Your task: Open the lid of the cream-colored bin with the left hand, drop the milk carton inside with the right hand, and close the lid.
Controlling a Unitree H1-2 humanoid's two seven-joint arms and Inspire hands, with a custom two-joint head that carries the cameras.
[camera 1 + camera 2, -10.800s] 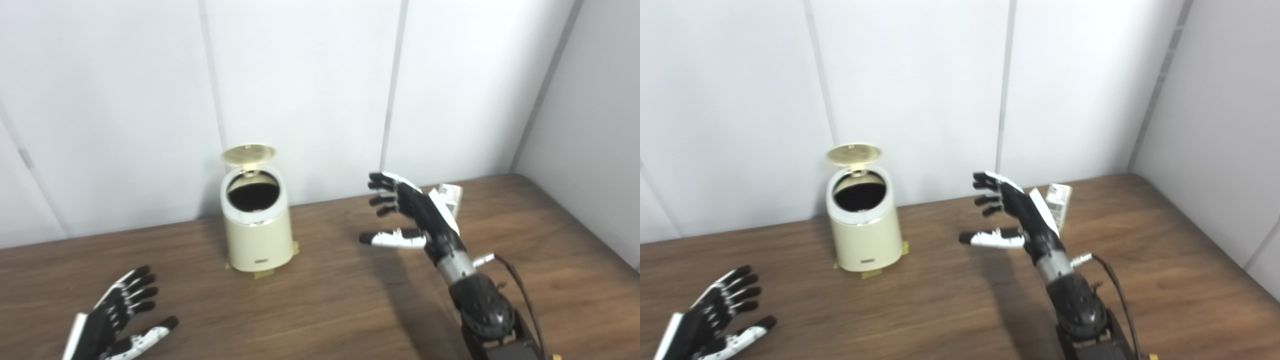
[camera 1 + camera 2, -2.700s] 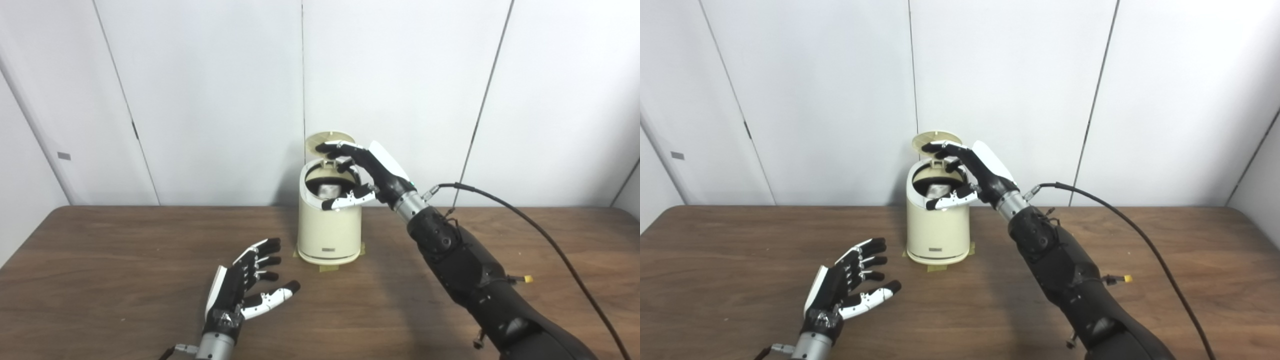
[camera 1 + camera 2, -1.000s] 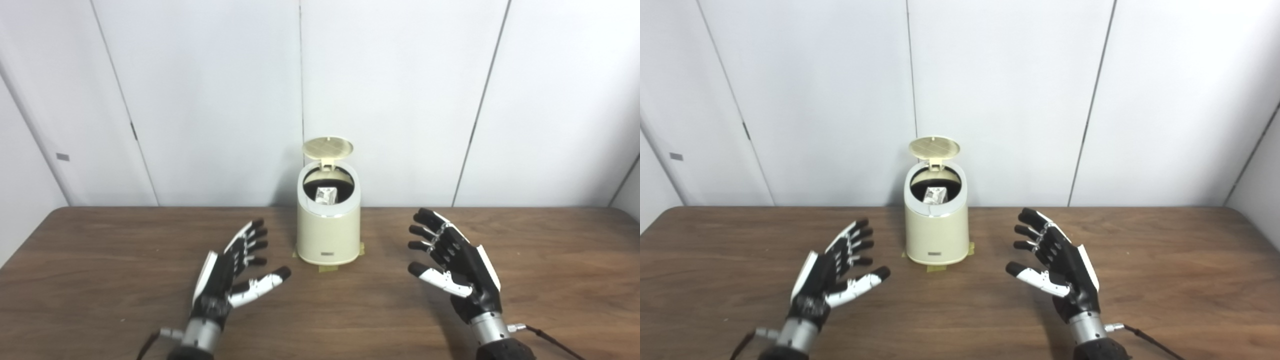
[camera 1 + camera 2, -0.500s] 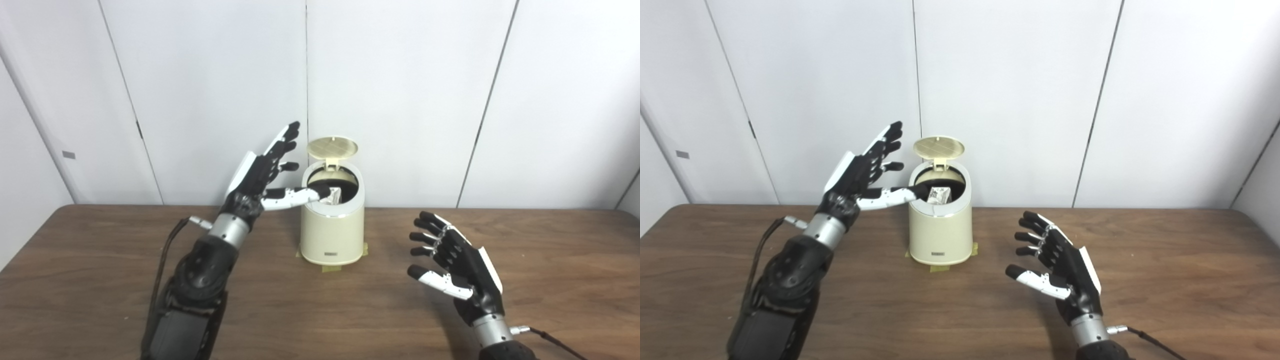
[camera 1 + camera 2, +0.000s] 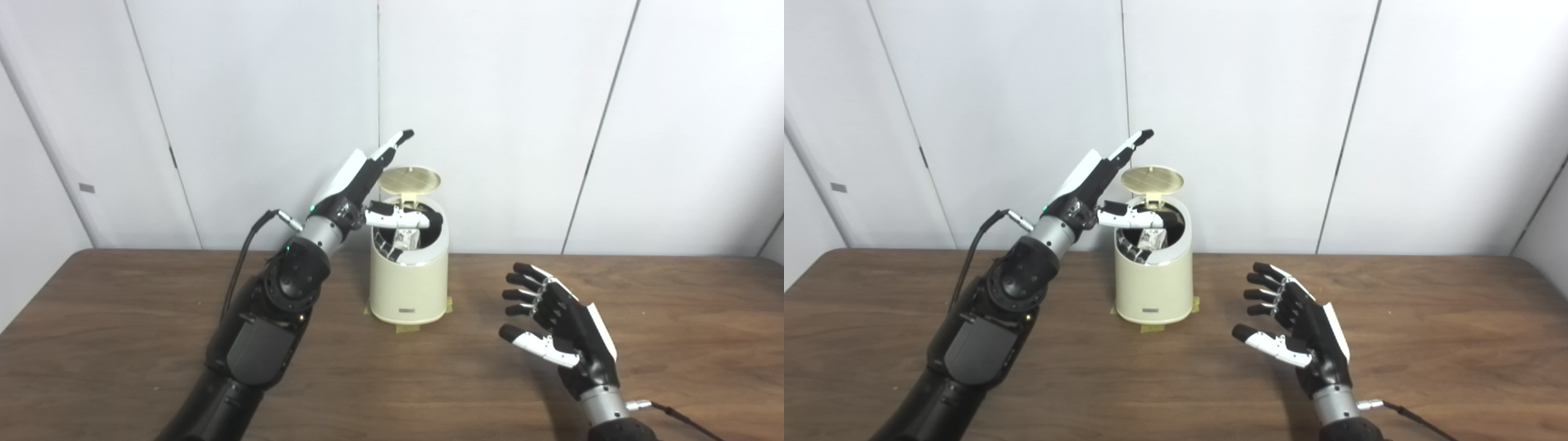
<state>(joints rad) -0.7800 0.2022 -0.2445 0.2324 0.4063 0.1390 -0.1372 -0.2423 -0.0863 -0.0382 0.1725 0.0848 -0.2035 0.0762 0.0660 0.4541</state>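
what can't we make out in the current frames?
- Milk carton: mostly hidden in both eye views by the bin wall and the left hand thumb; print too small to read.
- Lid contact with the left hand: cannot tell.
- Bin front label: too small.
- Right hand: arm cut off by the bottom edge.

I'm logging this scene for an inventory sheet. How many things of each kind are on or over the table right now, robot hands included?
Cream-colored bin: 1
Milk carton, inside the bin: 1
Robot hands: 2, left hand and right hand
Total: 4
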